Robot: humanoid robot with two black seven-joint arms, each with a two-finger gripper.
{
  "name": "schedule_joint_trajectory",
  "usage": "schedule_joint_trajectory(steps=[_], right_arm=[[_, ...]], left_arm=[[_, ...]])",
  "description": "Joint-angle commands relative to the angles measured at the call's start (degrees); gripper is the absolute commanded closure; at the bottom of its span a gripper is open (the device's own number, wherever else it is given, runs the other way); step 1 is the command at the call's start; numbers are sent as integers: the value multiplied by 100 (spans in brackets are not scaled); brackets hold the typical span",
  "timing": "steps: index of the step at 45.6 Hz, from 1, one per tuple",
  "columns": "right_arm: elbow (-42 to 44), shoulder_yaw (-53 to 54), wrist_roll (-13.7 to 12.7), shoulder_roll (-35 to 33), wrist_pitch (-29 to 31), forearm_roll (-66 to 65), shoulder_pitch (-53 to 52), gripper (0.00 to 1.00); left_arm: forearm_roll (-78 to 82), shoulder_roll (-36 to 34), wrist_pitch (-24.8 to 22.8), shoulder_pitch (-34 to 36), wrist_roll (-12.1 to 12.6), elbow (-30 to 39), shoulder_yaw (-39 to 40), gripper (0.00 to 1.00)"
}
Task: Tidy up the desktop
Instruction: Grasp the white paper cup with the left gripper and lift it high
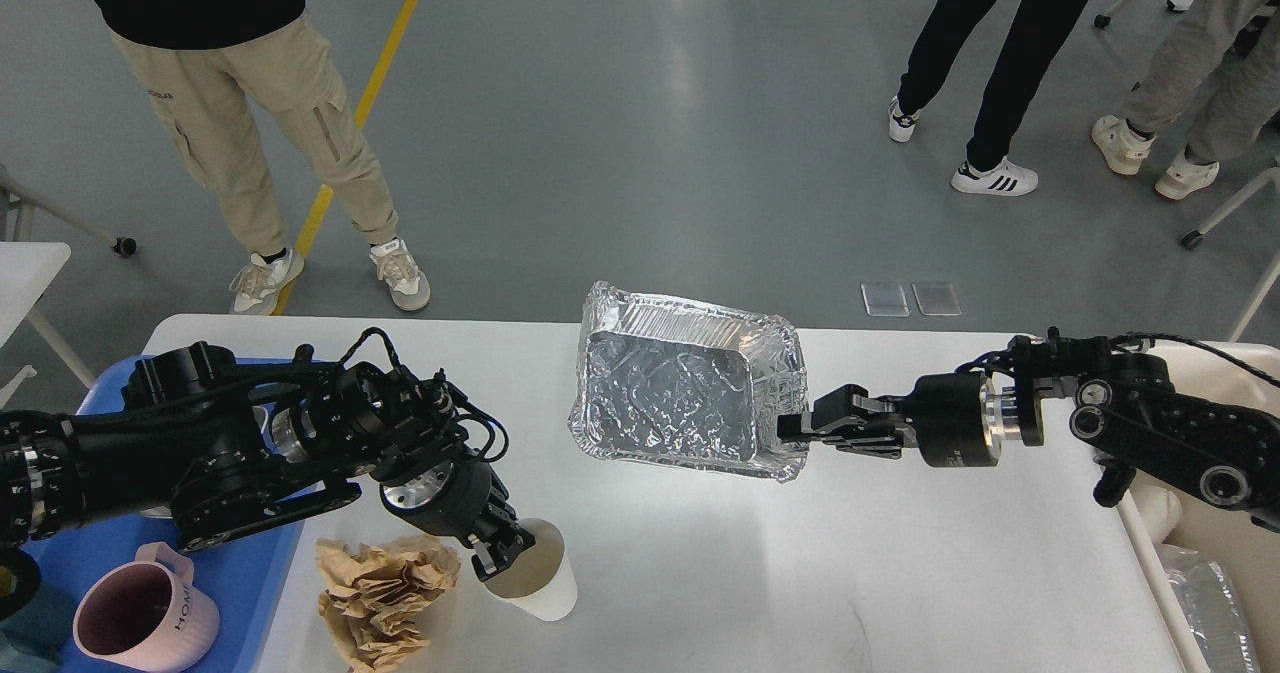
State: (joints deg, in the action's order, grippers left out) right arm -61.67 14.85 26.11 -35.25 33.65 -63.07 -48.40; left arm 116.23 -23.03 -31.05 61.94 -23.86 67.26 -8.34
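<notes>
On the white desktop, a white paper cup stands near the front edge, tilted toward the left. My left gripper is shut on the cup's left rim. A crumpled brown paper lies just left of the cup. A silver foil tray hangs tilted above the middle of the desktop. My right gripper reaches in from the right and is shut on the tray's right rim.
A blue tray at the left holds a pink mug, partly under my left arm. A beige bin stands off the right edge. People stand on the floor beyond the table.
</notes>
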Motion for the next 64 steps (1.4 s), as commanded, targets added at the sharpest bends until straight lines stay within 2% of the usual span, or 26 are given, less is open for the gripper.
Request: schedule_joint_trajectory(steps=[1, 13, 23, 47, 56, 61, 64], right_arm=[[6, 0, 0, 1, -7, -3, 6, 100], [146, -9, 0, 1, 2, -3, 68, 100], [270, -9, 0, 18, 2, -3, 50, 100], [709, -35, -9, 264, 2, -3, 68, 100], [718, -35, -9, 273, 2, -3, 68, 100], [779, -35, -9, 264, 2, -12, 76, 100], [780, -35, -9, 264, 2, -12, 85, 100]], left_arm=[[110, 0, 2, 2, -39, -2, -1, 100], [146, -245, 2, 28, -127, 138, 43, 100], [146, -764, -7, 81, -197, 744, 52, 99], [137, -3023, -7, 160, -321, 2722, 465, 98], [93, -3717, -7, 160, -645, 3153, 869, 98], [-12, -4104, -7, 152, -856, 3171, 1159, 97], [-170, -4315, 11, 143, -892, 3171, 1352, 97]])
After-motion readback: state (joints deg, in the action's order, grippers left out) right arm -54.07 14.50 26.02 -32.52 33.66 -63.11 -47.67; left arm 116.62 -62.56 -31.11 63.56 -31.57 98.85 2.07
